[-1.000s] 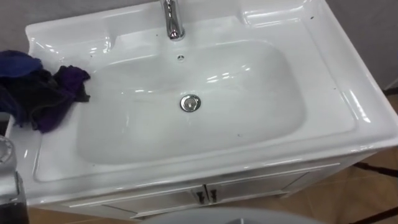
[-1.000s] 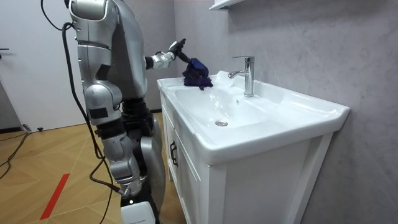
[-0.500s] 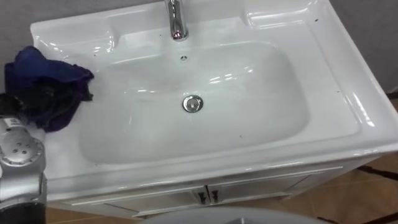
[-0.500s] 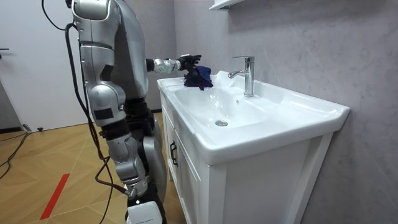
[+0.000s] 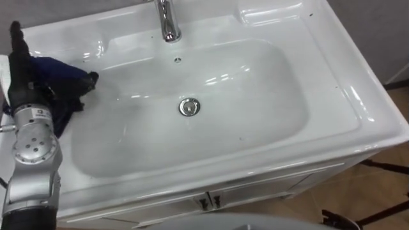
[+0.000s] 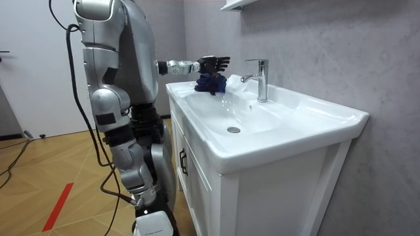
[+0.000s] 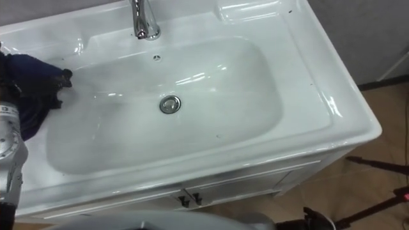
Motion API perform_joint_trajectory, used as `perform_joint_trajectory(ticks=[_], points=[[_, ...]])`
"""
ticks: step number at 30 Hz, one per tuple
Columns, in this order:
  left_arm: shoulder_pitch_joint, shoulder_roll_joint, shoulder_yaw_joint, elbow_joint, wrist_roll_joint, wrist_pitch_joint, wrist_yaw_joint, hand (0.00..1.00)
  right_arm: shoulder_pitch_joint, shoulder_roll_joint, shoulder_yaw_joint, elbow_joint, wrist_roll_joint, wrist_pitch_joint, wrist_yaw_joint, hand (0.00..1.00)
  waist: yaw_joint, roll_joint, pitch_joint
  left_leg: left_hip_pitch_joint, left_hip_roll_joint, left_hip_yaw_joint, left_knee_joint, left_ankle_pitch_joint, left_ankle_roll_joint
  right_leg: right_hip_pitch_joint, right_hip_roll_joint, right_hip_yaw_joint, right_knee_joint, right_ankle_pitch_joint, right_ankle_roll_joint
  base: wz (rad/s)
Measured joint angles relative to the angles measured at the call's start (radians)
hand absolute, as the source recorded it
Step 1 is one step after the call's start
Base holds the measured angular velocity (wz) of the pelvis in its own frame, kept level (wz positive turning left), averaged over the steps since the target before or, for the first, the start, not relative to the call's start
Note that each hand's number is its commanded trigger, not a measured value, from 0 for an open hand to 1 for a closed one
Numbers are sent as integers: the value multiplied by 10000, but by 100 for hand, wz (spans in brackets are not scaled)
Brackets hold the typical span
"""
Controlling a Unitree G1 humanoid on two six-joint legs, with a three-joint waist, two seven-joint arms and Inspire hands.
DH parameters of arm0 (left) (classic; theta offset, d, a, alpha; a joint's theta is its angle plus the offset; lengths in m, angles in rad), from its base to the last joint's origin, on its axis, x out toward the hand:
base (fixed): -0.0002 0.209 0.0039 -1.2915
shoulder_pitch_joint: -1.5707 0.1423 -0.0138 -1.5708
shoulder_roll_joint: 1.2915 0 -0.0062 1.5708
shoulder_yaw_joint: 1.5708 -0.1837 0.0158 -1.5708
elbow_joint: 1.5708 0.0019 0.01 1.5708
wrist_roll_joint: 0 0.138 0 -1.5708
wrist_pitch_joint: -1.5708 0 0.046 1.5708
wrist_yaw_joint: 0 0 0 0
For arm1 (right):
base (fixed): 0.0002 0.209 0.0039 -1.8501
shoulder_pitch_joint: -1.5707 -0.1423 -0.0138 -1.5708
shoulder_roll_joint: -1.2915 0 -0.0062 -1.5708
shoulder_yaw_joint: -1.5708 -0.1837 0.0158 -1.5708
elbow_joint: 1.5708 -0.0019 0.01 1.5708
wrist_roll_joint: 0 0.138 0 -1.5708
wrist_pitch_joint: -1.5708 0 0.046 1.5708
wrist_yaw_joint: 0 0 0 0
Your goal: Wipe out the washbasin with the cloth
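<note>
The left hand [image 6: 214, 63], fingers straight, hovers just above the cloth [image 5: 66, 75] on the basin's [image 5: 358, 110] left ledge.

Left hand [image 7: 4, 80] at the left edge on a dark blue cloth [image 7: 35, 76], white basin [image 7: 332, 96] stretching to its right, drain [image 7: 170, 104] mid-bowl, faucet [image 7: 144, 19] farther back, cabinet doors [image 7: 255, 182] below

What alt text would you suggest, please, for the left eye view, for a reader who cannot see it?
The robot's left hand is over a dark blue cloth bunched on the left rim of a white basin. A chrome faucet stands at the back and a drain sits mid-bowl.
</note>
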Motion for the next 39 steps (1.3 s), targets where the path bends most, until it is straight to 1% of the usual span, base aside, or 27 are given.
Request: perform_joint_trajectory(ticks=[5, 7, 8, 10, 11, 12, 13, 14, 15, 16, 17, 19, 20, 21, 22, 25, 27, 28, 29, 31, 32, 33, 34, 35, 37, 38, 39], points=[[-34, 5, 35, -484, 161, -16, 126, 0, 156, -33, -1, 1, -119, -38, -189, 0, -89, 78, 32, 44, 1, 44, -1, 0, 0, 11, 15, 78, 8, 0, 0, -4], [-174, 17, 143, -500, 719, -135, 628, 0, 274, -44, -33, 52, -176, -75, -184, 0, -123, 107, 41, 96, 0, 72, -2, 0, 0, 6, 15, 94, 11, 0, 0, -2], [-191, 55, 171, -500, 934, -187, 813, 0, 269, -46, -44, 104, -212, -80, -186, 0, -136, 113, 45, 97, 0, 74, -5, 0, 0, 8, 16, 98, 11, 0, 0, 0], [-263, 365, 189, -507, 1600, -432, 1514, 0, 298, -51, -58, 327, -280, -79, -196, 0, -152, 101, 73, 91, -1, 71, -23, 0, 0, 27, 18, 121, 12, -1, 1, 0], [-297, 399, 250, -535, 1820, -478, 1654, 0, 324, -44, -66, 342, -291, -74, -203, 0, -152, 107, 68, 91, -2, 71, -24, 0, 0, 23, 18, 125, 13, -2, 3, 0], [-359, 404, 440, -675, 2183, -529, 2004, 0, 372, -30, -78, 339, -348, -74, -225, 0, -127, 98, 75, 91, -5, 76, -31, 0, 0, 1, 17, 134, 17, -3, 4, 0], [-447, 405, 660, -743, 2568, -685, 2391, 0, 386, -31, -78, 346, -407, -61, -254, 0, -71, 87, 81, 99, -7, 91, -31, 0, 0, -17, 17, 153, 22, -3, 4, -4], [-463, 406, 795, -794, 2841, -735, 2566, 0, 385, -32, -82, 343, -504, -58, -278, 0, -49, 82, 80, 97, -8, 89, -31, 0, 0, -21, 17, 158, 22, -3, 4, -5], [-468, 421, 1128, -868, 3402, -891, 2885, 0, 416, -31, -93, 363, -718, -67, -316, 0, -35, 67, 75, 97, -8, 91, -30, 0, 0, -20, 17, 157, 17, -2, 4, 0], [-467, 445, 1480, -1015, 3761, -931, 3174, 0, 448, -31, -101, 449, -805, -79, -333, 0, -2, 40, 64, 124, -8, 88, -29, 0, 0, -14, 22, 166, 6, -2, 4, 0], [-468, 474, 1649, -1079, 3892, -980, 3365, 0, 453, -32, -101, 502, -843, -79, -342, 0, 33, 29, 61, 143, -7, 79, -29, 0, 0, -7, 25, 172, 3, -2, 4, 0], [-468, 693, 2198, -1165, 4179, -1202, 4279, 0, 489, -35, -96, 671, -1021, -49, -399, 0, 181, 16, 53, 182, -7, 80, -31, 0, 0, 16, 26, 172, -3, -2, 4, 0], [-468, 723, 2368, -1165, 4179, -1271, 4509, 0, 534, -32, -96, 671, -1057, -48, -404, 0, 203, 18, 53, 194, -9, 85, -32, 0, 0, 15, 26, 183, -1, -2, 4, -5], [-466, 740, 2718, -1161, 4174, -1333, 5035, 0, 576, -30, -97, 640, -1218, -42, -417, 0, 318, 33, 45, 198, -12, 82, -42, 0, 0, 36, 30, 244, 16, -2, 4, -11], [-465, 743, 2951, -1126, 4146, -1367, 5601, 0, 642, -31, -84, 616, -1359, -45, -481, 0, 445, 59, 51, 236, -13, 69, -62, 0, 0, 68, 36, 263, 17, -1, 6, -11], [-346, 739, 3273, -657, 4031, -1564, 6596, 0, 695, -14, -79, 647, -1421, 11, -639, 0, 685, 90, 39, 362, -26, 58, -126, 0, 0, 201, 21, 230, -7, -19, 35, 0], [-212, 739, 3462, -422, 3517, -1587, 6977, 0, 742, -4, -60, 651, -1438, 40, -715, 0, 776, 97, 39, 350, -38, 53, -129, 0, 0, 188, 15, 228, -7, -26, 46, 3], [-73, 740, 3619, -280, 3126, -1589, 7128, 0, 755, -5, -64, 621, -1428, 43, -792, 0, 957, 164, 42, 367, -48, 68, -129, 0, 0, 157, 16, 284, 13, -29, 51, -7], [-5, 740, 3749, -211, 2925, -1591, 7189, 0, 758, -2, -77, 608, -1429, 47, -846, 0, 1052, 153, 26, 376, -52, 63, -127, 0, 0, 153, 16, 309, 18, -30, 53, -13], [103, 741, 4370, 15, 2416, -1595, 7566, 0, 826, 17, -1, 473, -1450, 148, -1041, 0, 1272, 130, -8, 326, -70, 29, -130, 0, 0, 62, -11, 266, 48, -44, 70, 4], [104, 740, 4527, 117, 2314, -1599, 7689, 0, 840, 16, 4, 434, -1451, 193, -1053, 0, 1326, 115, -19, 305, -78, 7, -133, 0, 0, 23, -22, 255, 99, -59, 77, 11], [155, 743, 4769, 339, 1873, -1648, 7908, 0, 874, 15, 11, 314, -1452, 276, -1051, 0, 1494, 85, -27, 299, -98, -27, -142, 0, 0, -32, -58, 200, 218, -122, 78, 6], [379, 742, 4920, 608, 1354, -1665, 8092, 0, 881, 13, 12, 119, -1463, 314, -1026, 0, 1598, 93, -42, 295, -112, -38, -136, 0, 0, -46, -100, 105, 272, -162, 76, 8], [514, 740, 4947, 784, 1134, -1665, 8180, 0, 918, 14, 11, -6, -1470, 339, -1021, 0, 1632, 90, -48, 294, -126, -60, -131, 0, 1, -52, -120, 74, 326, -200, 81, 15], [1048, 728, 4942, 1563, 232, -1673, 8402, 0, 1093, 16, 29, -231, -1429, 365, -1029, 0, 1752, 33, -108, 302, -188, -277, -112, 0, 1, -43, -195, -81, 392, -322, 105, 24], [1142, 721, 4942, 1847, 59, -1679, 8456, 0, 1087, 14, 31, -230, -1424, 367, -1034, 0, 1777, 20, -112, 310, -200, -285, -108, 0, 1, -47, -215, -116, 431, -356, 109, 20], [1396, 664, 4939, 2327, -371, -1677, 8499, 0, 1060, 12, 99, -232, -1444, 375, -1041, 0, 1833, -12, -122, 296, -234, -328, -92, 0, 1, -118, -270, -173, 566, -433, 106, 13]])
